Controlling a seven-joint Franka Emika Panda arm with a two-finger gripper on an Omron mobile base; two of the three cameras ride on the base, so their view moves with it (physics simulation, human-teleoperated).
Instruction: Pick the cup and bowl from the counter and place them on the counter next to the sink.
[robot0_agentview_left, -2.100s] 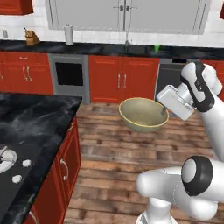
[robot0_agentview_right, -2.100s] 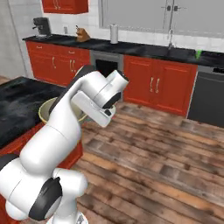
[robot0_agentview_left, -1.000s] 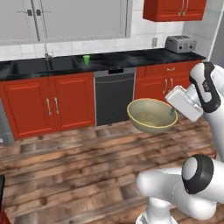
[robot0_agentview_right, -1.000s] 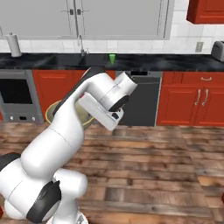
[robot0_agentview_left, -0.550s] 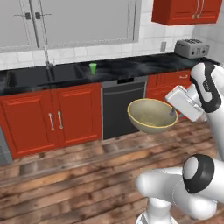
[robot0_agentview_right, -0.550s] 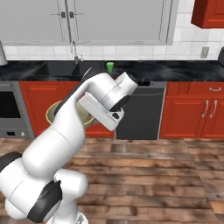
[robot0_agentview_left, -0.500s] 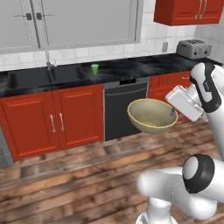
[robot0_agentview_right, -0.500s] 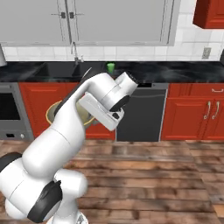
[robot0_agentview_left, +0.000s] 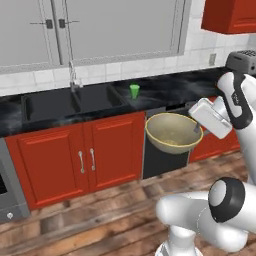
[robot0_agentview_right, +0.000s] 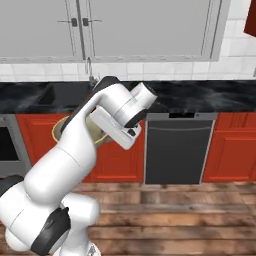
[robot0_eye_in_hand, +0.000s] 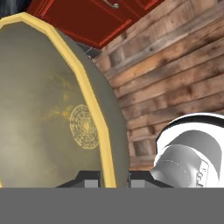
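My gripper (robot0_agentview_left: 196, 129) is shut on the rim of the beige bowl (robot0_agentview_left: 172, 133), which hangs upright in the air in front of the lower cabinets. In the hand view the bowl's yellow rim (robot0_eye_in_hand: 94, 100) runs down between my gripper's (robot0_eye_in_hand: 113, 177) fingertips. From the right base view, a slice of the bowl (robot0_agentview_right: 59, 128) shows behind my arm. The green cup (robot0_agentview_left: 134, 91) stands on the black counter (robot0_agentview_left: 170, 88), just right of the sink (robot0_agentview_left: 50, 102) with its faucet (robot0_agentview_left: 72, 75).
A dark dishwasher (robot0_agentview_right: 177, 147) sits under the counter, flanked by red cabinet doors (robot0_agentview_left: 107, 150). A toaster (robot0_agentview_left: 242, 59) stands at the far right of the counter. An oven front (robot0_agentview_left: 5, 185) is at the left edge. Wooden floor lies below.
The base has driven on, so the whole scene has shifted: the sink, cup and dishwasher sit further right in the left base view. The bowl stays in my shut gripper.
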